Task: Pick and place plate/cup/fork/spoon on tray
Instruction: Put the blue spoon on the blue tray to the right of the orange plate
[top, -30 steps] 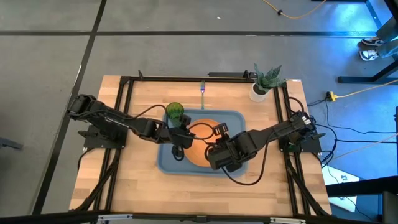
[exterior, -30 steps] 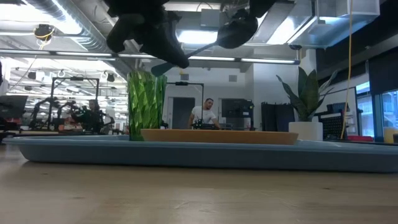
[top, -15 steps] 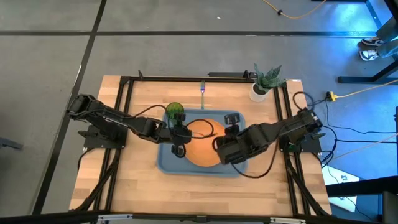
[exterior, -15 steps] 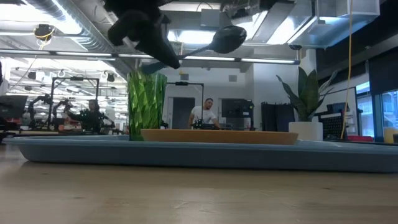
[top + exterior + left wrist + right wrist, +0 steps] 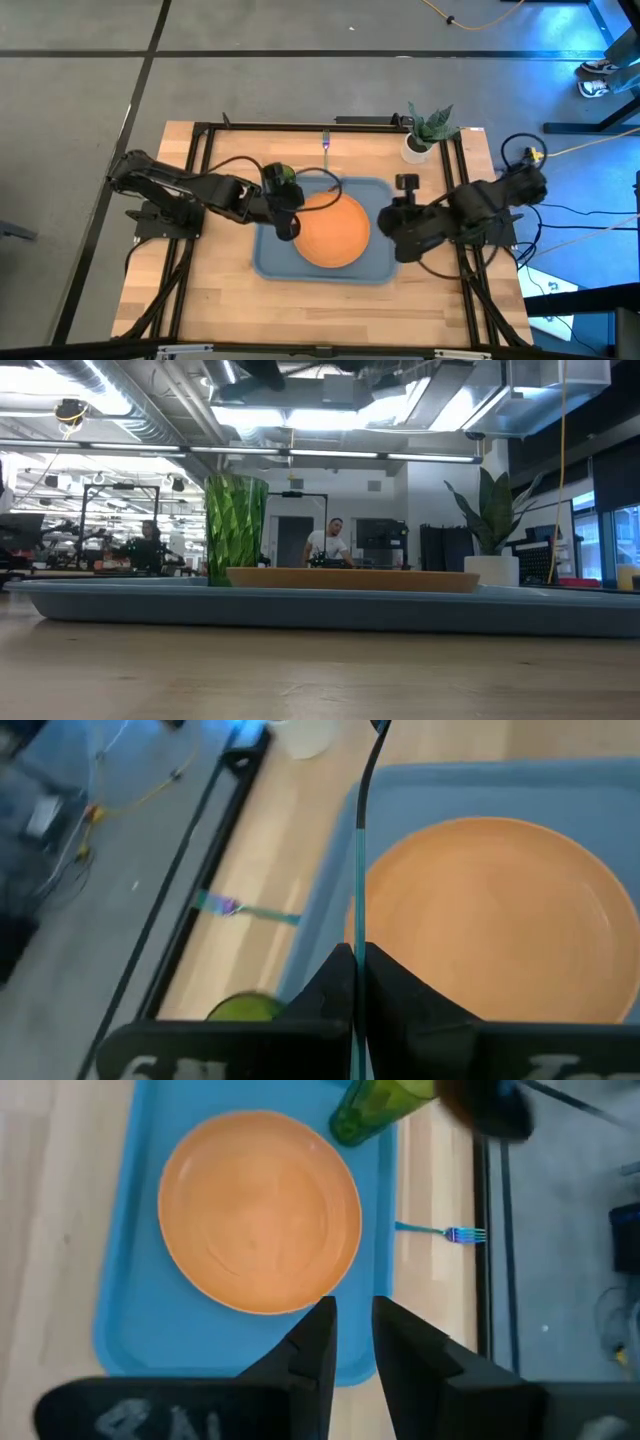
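The tray [image 5: 268, 262] lies in the middle of the table [image 5: 220, 310] and holds two things. The plate [image 5: 332, 229] sits flat in its middle, bare on top. The cup [image 5: 281, 177] stands upright in the tray's far left corner, just beside the plate's rim.

The spoon [image 5: 359, 840] is pinched by its handle between the pressed-together fingers of the left gripper [image 5: 287, 226], which hangs above the tray's left part, by the plate's edge near the cup; the spoon reaches out over the plate, clear of it. The fork [image 5: 326, 141] lies on the bare table beyond the tray's far edge, apart from it. A potted plant [image 5: 424, 131] stands at the table's far right corner.

The right gripper [image 5: 404, 182] has its fingers slightly parted and holds nothing. A second ago it was over the plate close to the left gripper; now it has pulled back to the tray's right edge, leaving the plate uncovered. The left gripper has risen.
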You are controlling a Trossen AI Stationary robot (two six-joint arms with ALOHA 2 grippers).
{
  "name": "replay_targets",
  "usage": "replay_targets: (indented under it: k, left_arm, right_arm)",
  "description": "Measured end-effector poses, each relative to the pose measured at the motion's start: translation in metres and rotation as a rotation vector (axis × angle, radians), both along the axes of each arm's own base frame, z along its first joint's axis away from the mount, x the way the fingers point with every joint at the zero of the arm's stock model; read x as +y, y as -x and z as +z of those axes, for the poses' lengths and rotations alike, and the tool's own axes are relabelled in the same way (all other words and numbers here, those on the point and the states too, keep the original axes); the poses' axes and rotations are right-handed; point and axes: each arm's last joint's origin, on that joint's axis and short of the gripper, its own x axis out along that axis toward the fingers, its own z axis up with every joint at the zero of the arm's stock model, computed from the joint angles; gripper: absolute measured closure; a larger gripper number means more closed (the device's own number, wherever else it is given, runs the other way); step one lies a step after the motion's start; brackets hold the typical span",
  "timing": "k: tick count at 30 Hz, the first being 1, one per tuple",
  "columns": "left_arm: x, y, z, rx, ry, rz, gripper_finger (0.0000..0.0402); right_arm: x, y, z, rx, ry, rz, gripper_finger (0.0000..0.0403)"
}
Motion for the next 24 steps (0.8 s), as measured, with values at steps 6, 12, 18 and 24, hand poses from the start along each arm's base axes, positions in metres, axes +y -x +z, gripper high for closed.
replay_targets:
  k: [6,12,18,24]
  left_arm:
    - [-0.001,0.012,0.018,-0.026,0.111,0.171,0.0401]
    - [-0.006,0.002,0.015,-0.103,0.290,0.336,0.0401]
    - [-0.017,-0.029,-0.007,-0.057,0.446,0.480,0.0401]
    - [-0.034,-0.067,-0.025,-0.002,0.603,0.504,0.0401]
  right_arm:
    - [-0.007,0.023,0.018,-0.079,-0.029,-0.003,0.0330]
    - [-0.016,0.041,0.031,-0.102,-0.030,0.064,0.0330]
    - [-0.023,0.059,0.042,-0.123,-0.066,0.114,0.0330]
    - [-0.028,0.074,0.050,-0.153,-0.071,0.153,0.0330]
